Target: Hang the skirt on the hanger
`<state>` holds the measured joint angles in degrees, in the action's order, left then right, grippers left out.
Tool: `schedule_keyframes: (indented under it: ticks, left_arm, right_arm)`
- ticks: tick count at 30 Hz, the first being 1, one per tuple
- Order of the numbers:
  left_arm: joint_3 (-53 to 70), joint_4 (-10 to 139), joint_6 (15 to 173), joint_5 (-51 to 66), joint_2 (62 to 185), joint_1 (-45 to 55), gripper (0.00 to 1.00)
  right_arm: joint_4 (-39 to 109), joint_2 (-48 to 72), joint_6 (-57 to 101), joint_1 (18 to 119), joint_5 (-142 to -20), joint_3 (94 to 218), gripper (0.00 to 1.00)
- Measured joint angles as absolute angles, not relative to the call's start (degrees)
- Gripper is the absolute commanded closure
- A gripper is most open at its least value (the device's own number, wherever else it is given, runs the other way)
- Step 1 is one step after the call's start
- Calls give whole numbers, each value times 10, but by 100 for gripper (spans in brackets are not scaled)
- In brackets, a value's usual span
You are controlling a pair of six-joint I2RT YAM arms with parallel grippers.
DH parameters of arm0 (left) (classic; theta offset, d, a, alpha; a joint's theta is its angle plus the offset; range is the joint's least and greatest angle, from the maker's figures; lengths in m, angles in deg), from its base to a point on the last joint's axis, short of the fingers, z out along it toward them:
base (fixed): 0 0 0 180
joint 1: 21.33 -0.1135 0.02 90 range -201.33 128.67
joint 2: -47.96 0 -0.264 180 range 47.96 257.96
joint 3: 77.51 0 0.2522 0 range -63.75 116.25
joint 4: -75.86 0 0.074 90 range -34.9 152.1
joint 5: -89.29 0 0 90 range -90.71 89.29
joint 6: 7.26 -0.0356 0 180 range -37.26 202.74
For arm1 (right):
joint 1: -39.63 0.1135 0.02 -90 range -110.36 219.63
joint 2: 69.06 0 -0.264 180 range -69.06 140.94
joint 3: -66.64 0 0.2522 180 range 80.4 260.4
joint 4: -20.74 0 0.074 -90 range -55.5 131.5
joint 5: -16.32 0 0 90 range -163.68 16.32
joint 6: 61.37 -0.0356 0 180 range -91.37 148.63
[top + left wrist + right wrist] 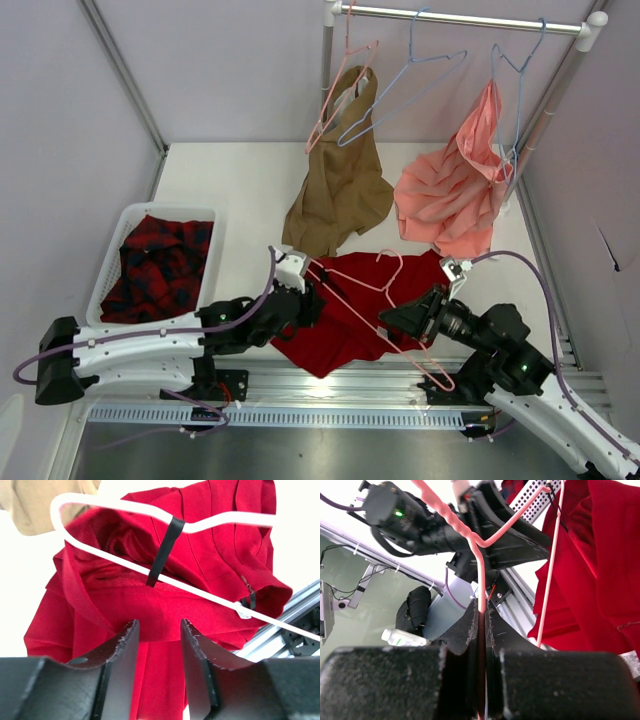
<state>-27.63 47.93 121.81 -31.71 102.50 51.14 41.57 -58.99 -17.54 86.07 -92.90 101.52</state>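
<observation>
The deep-red skirt (345, 325) lies crumpled on the table's near edge between the two arms. The pale-pink hanger (345, 298) slants across it, its hook (392, 260) toward the back. My right gripper (393, 322) is shut on the hanger; in the right wrist view the wire (481, 580) runs straight up out of the closed jaws (481, 612), with the skirt (600, 570) to the right. My left gripper (312, 300) stands open at the skirt's left edge. Its wrist view shows red cloth (150, 605) beyond the parted fingers (157, 630), and a black loop (165, 550) hooked over the hanger wire (125, 507).
A white basket (110, 262) at the left holds a red-and-black plaid garment (160, 265). On the back rail (460, 17) hang a tan garment (340, 190), a salmon-pink garment (455, 195) and light-blue hangers (400, 90). A metal rail (330, 385) runs along the near edge.
</observation>
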Motion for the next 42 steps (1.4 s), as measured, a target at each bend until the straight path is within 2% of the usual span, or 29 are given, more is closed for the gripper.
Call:
schedule_keyframes:
  ticks: [4,10,16,22,29,42]
  left_arm:
    - [-263,445,1229,-346,990,512,55]
    - [-219,408,1229,-382,945,512,49]
    - [-176,408,1181,-387,942,512,44]
    - [-177,436,1112,-340,935,512,43]
    - [-226,493,1077,-279,872,512,33]
    - [-256,575,1057,-216,917,512,30]
  right_arm:
    - [374,-585,-173,861,-931,990,100]
    - [312,-550,-161,861,-953,973,100]
    - [198,-415,-154,861,-1011,971,100]
    - [117,-289,-151,861,-1067,978,100]
    - [49,-195,-151,848,-1116,1016,100]
    - [-1,-127,-155,844,-1146,1024,100]
